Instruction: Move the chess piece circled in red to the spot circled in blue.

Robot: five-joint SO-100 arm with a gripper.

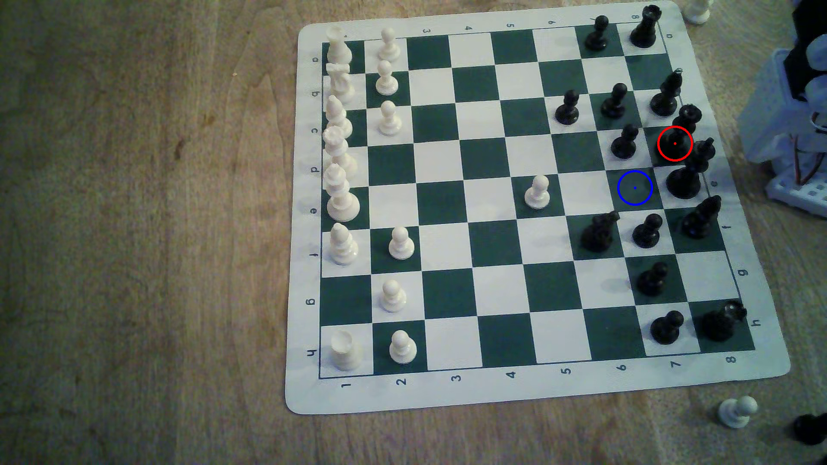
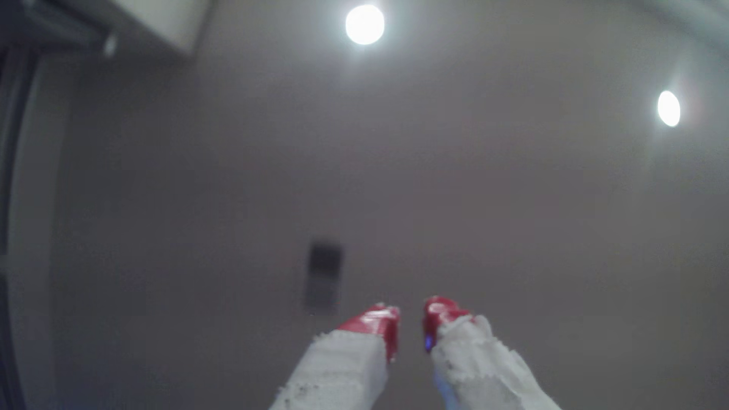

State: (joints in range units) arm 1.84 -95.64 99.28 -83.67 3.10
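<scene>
The chess piece circled in red [image 1: 687, 117] is a black piece with a notched coronet top. It stands on a dark green square near the exterior view's right edge of the board [image 1: 309, 393], with the red ring over its base. The spot circled in blue [image 1: 634, 188] is a bare dark green square, one square diagonally nearer and toward that view's left. In the wrist view my gripper [image 2: 411, 315] points up at a ceiling. Its red-tipped white fingers [image 2: 378, 319] stand a little apart with nothing between them.
A taller black cross-topped piece [image 1: 687, 174] stands beside the blue-ringed square, a black pawn [image 1: 624, 143] behind it, a knight [image 1: 599, 230] and a pawn [image 1: 647, 230] in front. The arm's white base [image 1: 787, 116] sits off the board's right. Loose pieces [image 1: 737, 411] lie off the mat.
</scene>
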